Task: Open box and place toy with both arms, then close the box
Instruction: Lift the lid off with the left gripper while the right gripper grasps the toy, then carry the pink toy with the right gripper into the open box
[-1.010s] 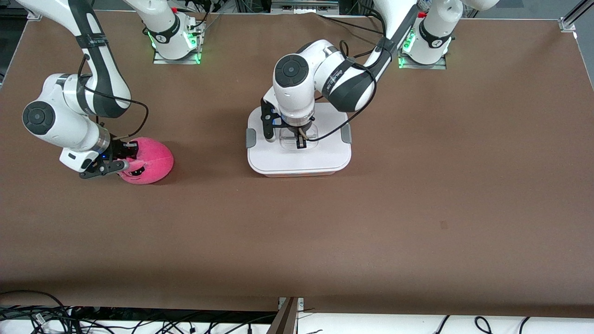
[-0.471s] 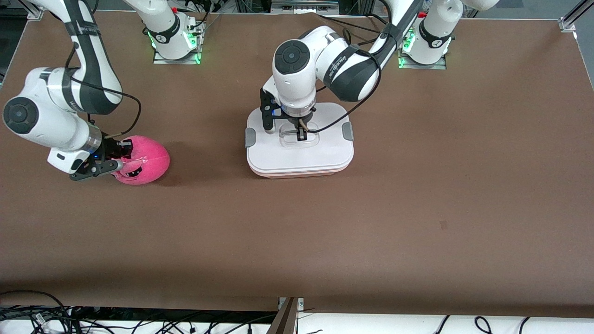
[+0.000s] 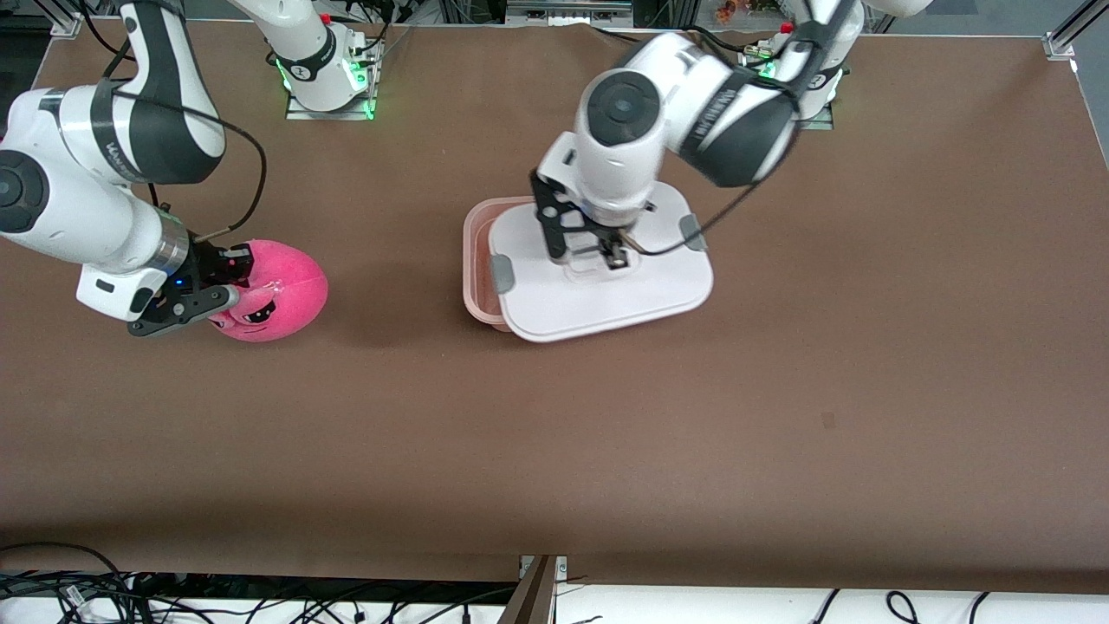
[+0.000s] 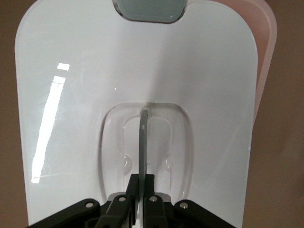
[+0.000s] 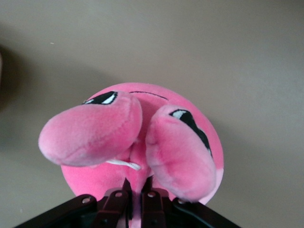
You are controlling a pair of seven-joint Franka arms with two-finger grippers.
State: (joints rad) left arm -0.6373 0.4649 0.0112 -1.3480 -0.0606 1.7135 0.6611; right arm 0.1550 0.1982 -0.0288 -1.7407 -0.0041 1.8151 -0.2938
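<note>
The left gripper [image 3: 613, 257] was clamped on the white lid [image 3: 606, 290], held over the translucent pink tub [image 3: 478, 260]. At nine o'clock, the right gripper [image 3: 227, 286] pinched the hot-pink plush toy [image 3: 282, 295] above the brown table [image 3: 554, 433].

Translucent pale pink box [image 3: 476, 260], open, mid-tabletop. White lid [image 3: 606, 290] with grey side clips, lifted clear, level, offset toward the left arm's end, overlapping the box. Round hot-pink plush toy [image 3: 282, 299], dark-eyed, toward the right arm's end.
</note>
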